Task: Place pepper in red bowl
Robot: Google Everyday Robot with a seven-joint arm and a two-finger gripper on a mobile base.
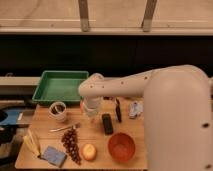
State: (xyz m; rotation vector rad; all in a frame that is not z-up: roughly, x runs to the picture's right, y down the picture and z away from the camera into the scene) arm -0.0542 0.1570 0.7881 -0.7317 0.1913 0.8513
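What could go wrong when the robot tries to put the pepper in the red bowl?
The pincer hangs low over the table, with the pepper barely peeking out beside it, so a grab could miss. The black block lies between it and the red bowl and might get knocked.

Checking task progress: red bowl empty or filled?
Empty: the red bowl shows only bare interior. The gripper hangs apart, over the table's middle.

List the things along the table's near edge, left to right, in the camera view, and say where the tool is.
Banana → blue sponge → grapes → round orange fruit → red bowl. The tool hangs farther back, right of the white cup.
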